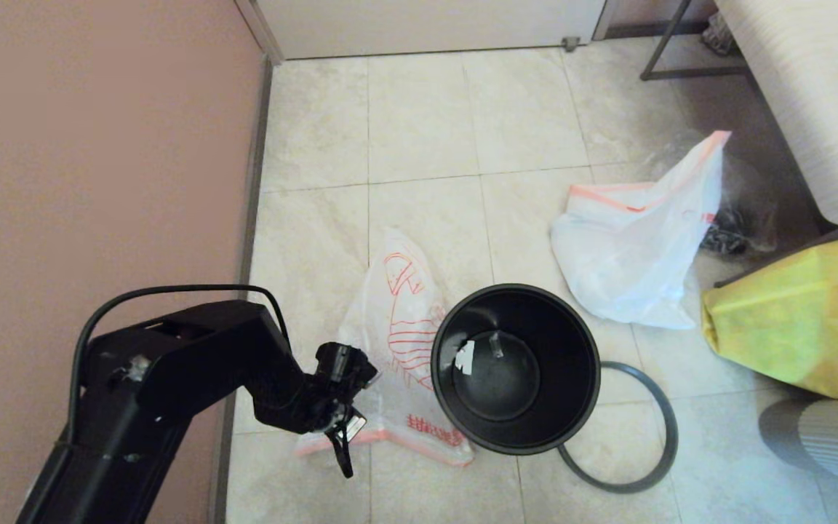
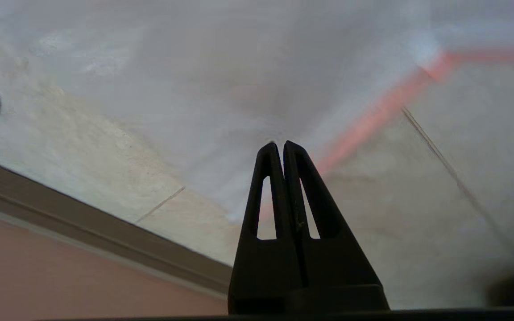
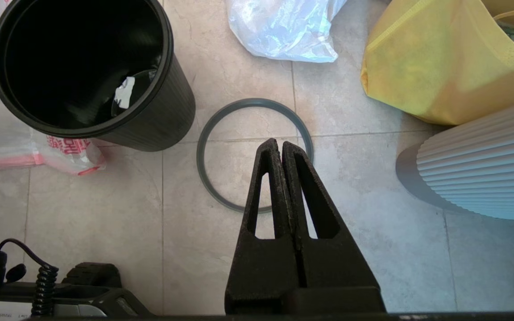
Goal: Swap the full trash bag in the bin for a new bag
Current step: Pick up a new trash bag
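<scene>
The new bag (image 1: 397,342) lies flat on the floor tiles left of the bin, red drawing up. My left gripper (image 1: 342,451) points down at its pink-orange hem near the wall. In the left wrist view the fingers are shut, and the white plastic (image 2: 239,67) lies below my left gripper (image 2: 280,143). The black bin (image 1: 564,378) stands unlined, with only a white scrap (image 1: 465,356) inside. Its grey ring (image 1: 673,429) lies on the floor at its right. The full trash bag (image 1: 630,255) sits behind the bin to the right. My right gripper (image 3: 280,142) hangs shut and empty over the ring (image 3: 254,102).
A pink wall (image 1: 99,145) runs close along the left. A large yellow bag (image 1: 790,327) and a white ribbed object (image 1: 826,437) stand to the right. A clear bag with dark contents (image 1: 732,222) lies behind the full bag. A closed door is at the far end.
</scene>
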You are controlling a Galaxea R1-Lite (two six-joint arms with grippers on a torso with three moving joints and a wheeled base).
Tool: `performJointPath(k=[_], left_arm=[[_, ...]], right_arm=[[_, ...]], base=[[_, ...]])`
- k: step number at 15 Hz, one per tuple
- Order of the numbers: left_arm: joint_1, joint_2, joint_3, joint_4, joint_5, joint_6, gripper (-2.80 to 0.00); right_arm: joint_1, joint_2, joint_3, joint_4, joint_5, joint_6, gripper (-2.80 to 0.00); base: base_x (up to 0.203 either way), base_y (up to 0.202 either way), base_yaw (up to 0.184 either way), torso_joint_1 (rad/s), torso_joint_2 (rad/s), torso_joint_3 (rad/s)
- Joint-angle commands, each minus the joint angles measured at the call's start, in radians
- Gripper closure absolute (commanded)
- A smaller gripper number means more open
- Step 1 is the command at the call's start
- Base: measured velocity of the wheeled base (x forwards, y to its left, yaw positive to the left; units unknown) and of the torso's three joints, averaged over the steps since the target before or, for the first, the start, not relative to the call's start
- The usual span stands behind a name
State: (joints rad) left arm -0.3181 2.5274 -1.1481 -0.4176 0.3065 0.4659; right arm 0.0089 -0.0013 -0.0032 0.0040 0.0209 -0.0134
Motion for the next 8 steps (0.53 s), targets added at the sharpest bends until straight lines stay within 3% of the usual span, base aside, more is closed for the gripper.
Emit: performJointPath(k=[1, 2, 3, 5, 7, 8], left_arm=[[0.009, -0.017, 0.015, 0.000, -0.058, -0.043, 0.00], [0.008, -0.028, 0.028, -0.004, -0.090, -0.057, 0.00], [0.003, -0.039, 0.030, -0.024, -0.116, -0.078, -2.80], [-0.021, -0.028, 0.025, -0.057, -0.121, -0.146, -2.80], [-0.022, -0.008, 0.020, -0.158, -0.071, -0.170, -2.80], [-0.020, -0.014, 0.037, -0.201, -0.067, -0.212, -2.80]], right_arm=[[0.000, 0.000, 0.000, 0.001, 0.001, 0.000, 0.00], [0.000, 0.000, 0.000, 0.001, 0.001, 0.000, 0.00], [0.000, 0.000, 0.000, -0.001, 0.001, 0.000, 0.00], [0.000, 0.000, 0.000, 0.001, 0.001, 0.000, 0.00], [0.000, 0.000, 0.000, 0.001, 0.001, 0.000, 0.00], [0.000, 0.000, 0.000, 0.000, 0.001, 0.000, 0.00]], base=[[0.000, 0.000, 0.000, 0.000, 0.00, 0.000], [0.000, 0.000, 0.000, 0.000, 0.00, 0.000], [0.000, 0.000, 0.000, 0.000, 0.00, 0.000], [0.000, 0.000, 0.000, 0.000, 0.00, 0.000], [0.000, 0.000, 0.000, 0.000, 0.00, 0.000], [0.000, 0.000, 0.000, 0.000, 0.00, 0.000]])
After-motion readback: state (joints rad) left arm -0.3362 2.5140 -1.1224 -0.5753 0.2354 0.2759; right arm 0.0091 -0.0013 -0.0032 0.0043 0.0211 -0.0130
